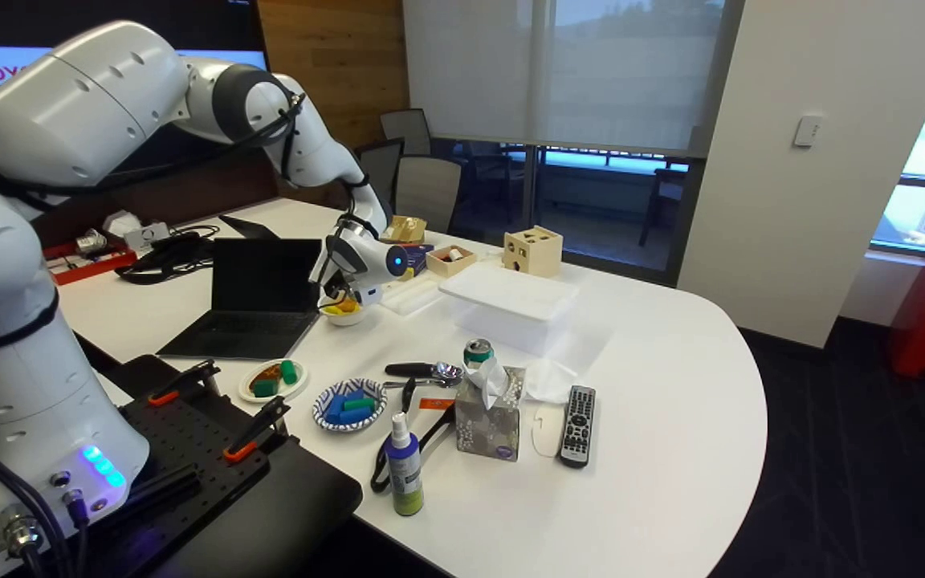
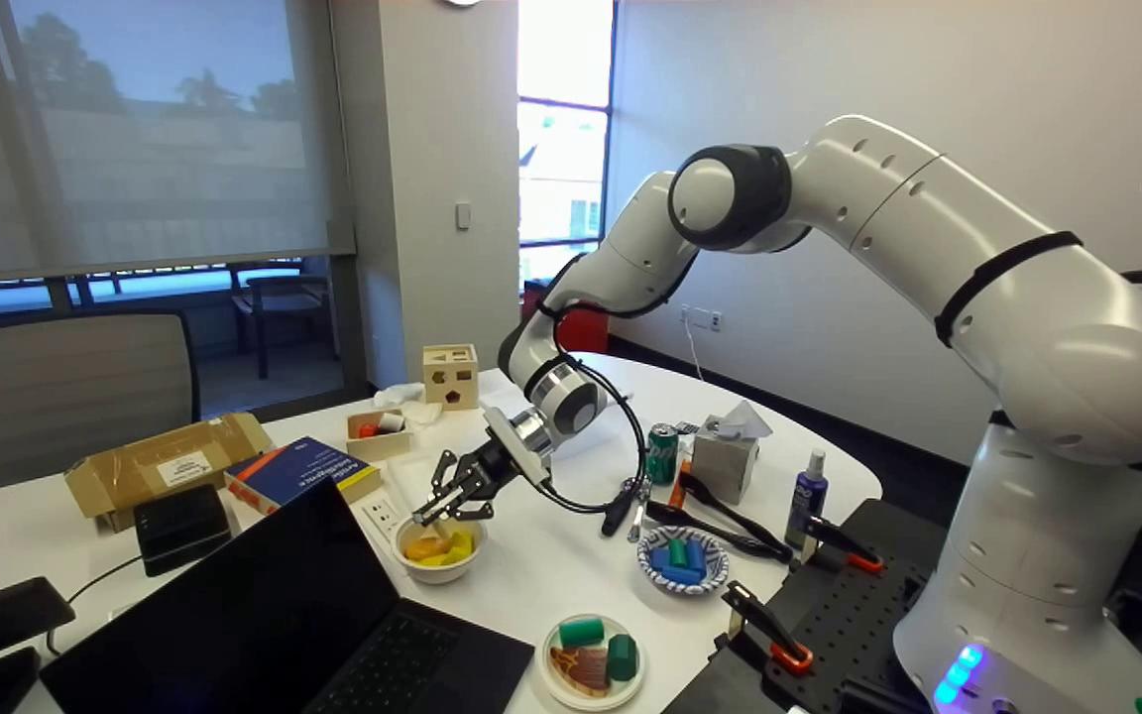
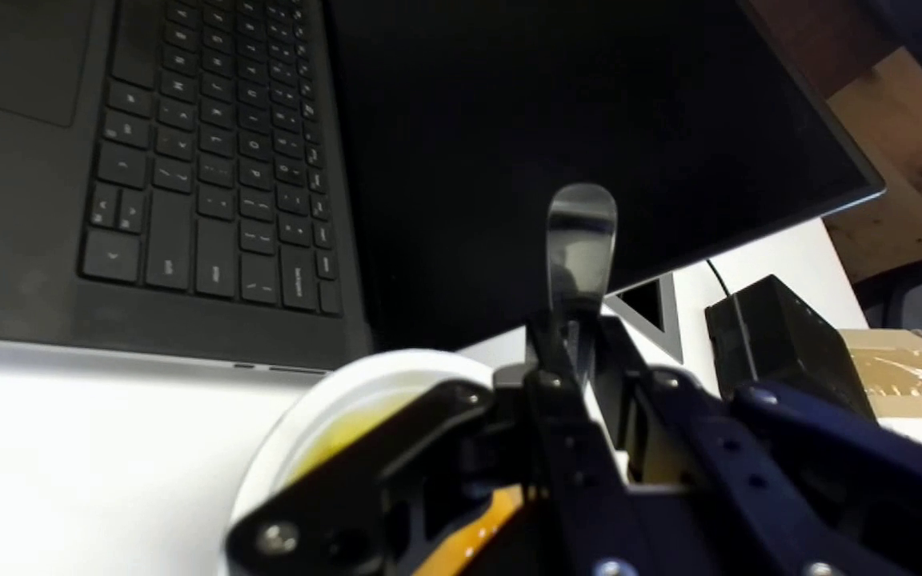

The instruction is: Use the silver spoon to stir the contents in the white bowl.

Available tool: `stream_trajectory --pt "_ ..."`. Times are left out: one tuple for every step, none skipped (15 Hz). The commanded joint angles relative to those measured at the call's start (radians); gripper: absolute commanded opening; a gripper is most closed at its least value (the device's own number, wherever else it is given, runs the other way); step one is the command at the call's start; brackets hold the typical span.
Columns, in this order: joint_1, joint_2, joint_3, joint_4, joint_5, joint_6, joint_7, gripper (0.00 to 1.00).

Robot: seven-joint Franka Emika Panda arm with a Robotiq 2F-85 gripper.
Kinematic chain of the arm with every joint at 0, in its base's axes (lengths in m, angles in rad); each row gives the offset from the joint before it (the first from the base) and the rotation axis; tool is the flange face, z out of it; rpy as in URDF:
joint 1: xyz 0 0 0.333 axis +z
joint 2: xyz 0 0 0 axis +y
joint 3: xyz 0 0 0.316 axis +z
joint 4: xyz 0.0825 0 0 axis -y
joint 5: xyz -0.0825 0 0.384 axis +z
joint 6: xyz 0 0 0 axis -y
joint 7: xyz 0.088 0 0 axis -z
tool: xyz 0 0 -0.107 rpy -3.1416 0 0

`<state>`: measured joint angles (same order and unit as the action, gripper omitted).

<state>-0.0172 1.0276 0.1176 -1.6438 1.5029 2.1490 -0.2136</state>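
1. A white worktop point(image 1: 655, 345) curved through an exterior view; on it, the white bowl point(image 1: 344, 319) stood beside a black laptop point(image 1: 262, 281).
2. In an exterior view, the end effector point(image 2: 426, 514) was tilted over the bowl, above its yellow contents point(image 2: 457, 547).
3. In the wrist view, the end effector was pinched narrow on the silver spoon point(image 3: 581, 240), one rounded end showing past its grip.

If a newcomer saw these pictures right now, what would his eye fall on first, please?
Probably the large white robot arm, arching over the table in both exterior views. Next, the gripper, shut on the silver spoon above the white bowl with its yellow and orange pieces. In the wrist view, the open black laptop stands out, filling much of the background.
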Motion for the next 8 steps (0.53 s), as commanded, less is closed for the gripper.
stream_trajectory --pt "0.035 -0.078 -0.029 -0.052 0.014 0.038 -0.012 0.04" --pt "0.039 -0.093 -0.031 -0.061 0.013 0.040 -0.016 0.04" --pt "0.040 -0.111 -0.032 -0.071 0.011 0.036 -0.022 0.04" --pt "0.040 -0.130 -0.030 -0.081 0.009 0.028 -0.026 0.04" --pt "0.045 -0.150 -0.031 -0.092 0.005 0.028 -0.026 0.04" --pt "0.056 -0.173 -0.037 -0.105 -0.005 0.039 -0.020 0.04" --pt "0.070 -0.195 -0.047 -0.119 -0.016 0.062 -0.007 0.04" --pt "0.094 -0.218 -0.065 -0.136 -0.033 0.113 0.012 0.04"
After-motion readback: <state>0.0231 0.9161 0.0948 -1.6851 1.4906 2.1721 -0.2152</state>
